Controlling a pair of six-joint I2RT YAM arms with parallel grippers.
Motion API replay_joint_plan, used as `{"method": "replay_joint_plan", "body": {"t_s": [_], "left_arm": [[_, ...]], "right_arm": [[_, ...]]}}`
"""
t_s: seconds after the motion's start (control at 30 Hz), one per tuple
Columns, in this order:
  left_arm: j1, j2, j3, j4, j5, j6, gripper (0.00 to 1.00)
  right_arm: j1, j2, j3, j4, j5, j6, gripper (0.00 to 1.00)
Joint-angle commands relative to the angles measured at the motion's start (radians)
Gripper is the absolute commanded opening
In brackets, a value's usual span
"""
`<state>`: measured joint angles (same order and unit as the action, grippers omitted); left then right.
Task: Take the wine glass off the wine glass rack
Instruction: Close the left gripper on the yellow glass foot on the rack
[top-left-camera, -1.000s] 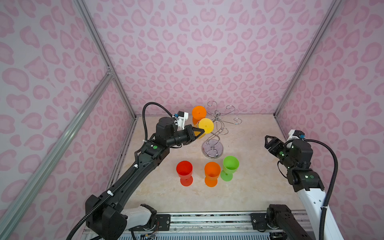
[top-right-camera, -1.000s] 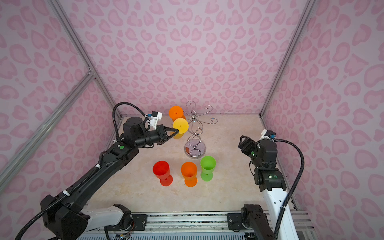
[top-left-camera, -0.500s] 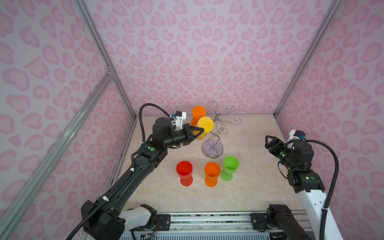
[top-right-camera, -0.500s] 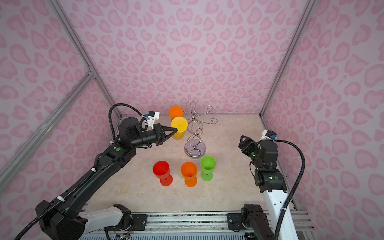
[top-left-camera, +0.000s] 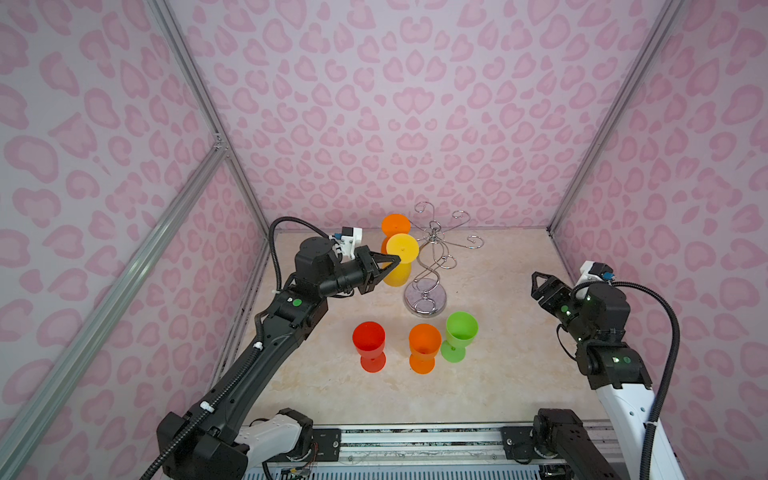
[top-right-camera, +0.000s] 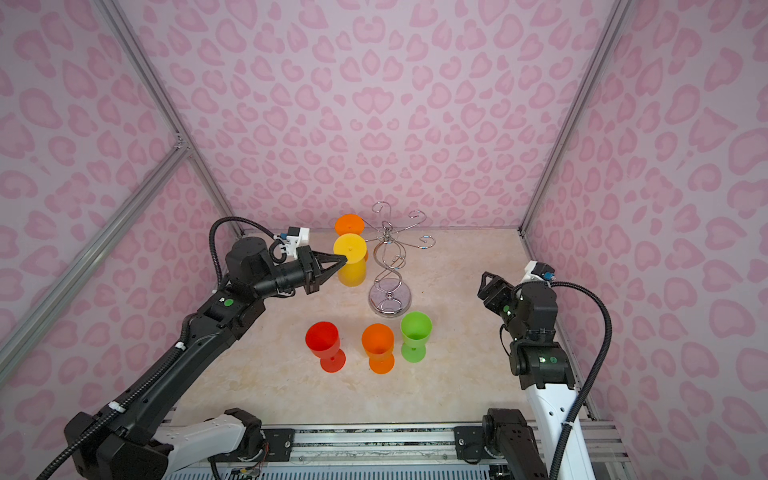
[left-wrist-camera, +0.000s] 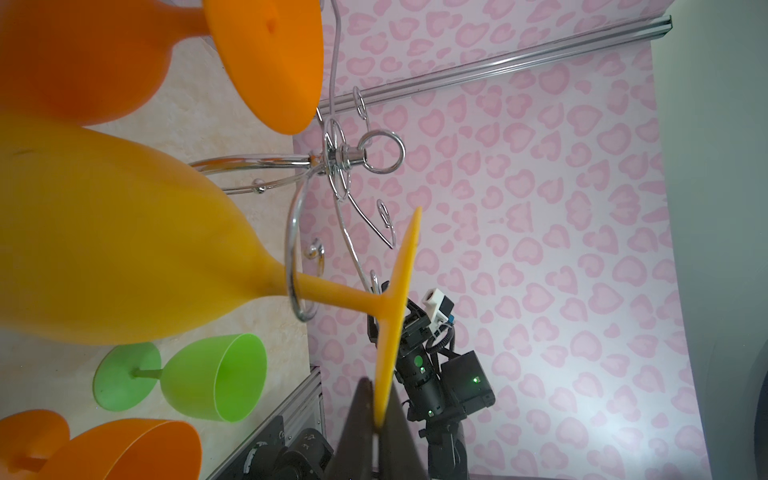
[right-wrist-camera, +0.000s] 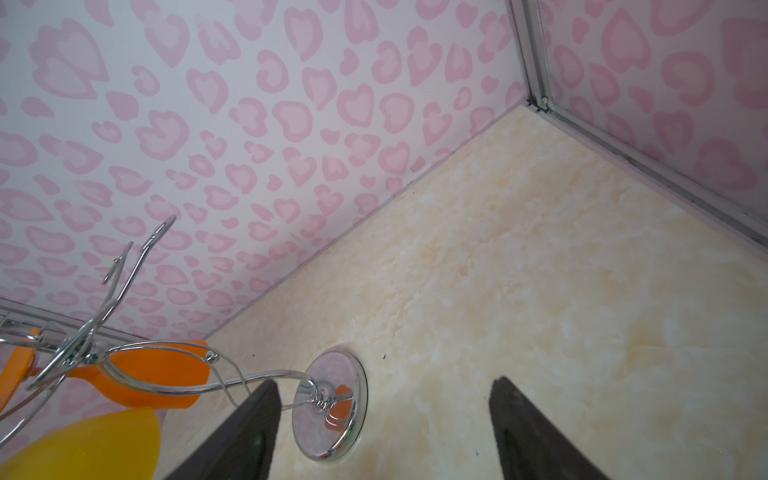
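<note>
My L pincer (left-wrist-camera: 376, 417) is clamped on the foot rim of the yellow wine glass (left-wrist-camera: 124, 249). Glass hangs bowl-down, stem thru a wire curl of the wine glass rack (top-left-camera: 432, 266), which stands mid-back on the surface (top-left-camera: 498, 353). An orange glass (top-left-camera: 395, 224) hangs just behind it. My R pincer (right-wrist-camera: 384, 382) is apart, holding nothing, well away from the rack on the right.

The yellow wine glass (top-left-camera: 397, 272) hangs upside down, foot on top, its stem hooked through a curled arm of the chrome wine glass rack (top-left-camera: 432, 301). The rack stands upright on its round base. The left gripper (top-left-camera: 394, 262) pinches the foot's rim.
</note>
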<state>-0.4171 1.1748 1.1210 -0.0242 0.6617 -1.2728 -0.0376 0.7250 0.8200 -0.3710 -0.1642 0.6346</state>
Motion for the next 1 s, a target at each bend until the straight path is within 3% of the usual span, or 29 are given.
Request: {"method": "replay_joint_plan", "body": {"t_s": [0.0,0.63,0.97], "left_arm": [[0.019,-0.015,-0.008,0.059,0.012,-0.037,0.02],[0.023,0.092,0.078,0.093,0.022,-0.067,0.02],[-0.024,0.11,0.092,0.096,0.027,-0.062,0.02]], "right_arm": [[-0.001,-0.001,-0.009,0.003,0.0,-0.003,0.8],[-0.001,-0.003,-0.005,0.0,0.008,-0.009,0.8],[-0.002,0.004,-0.012,0.011,-0.001,-0.003,0.8]]}}
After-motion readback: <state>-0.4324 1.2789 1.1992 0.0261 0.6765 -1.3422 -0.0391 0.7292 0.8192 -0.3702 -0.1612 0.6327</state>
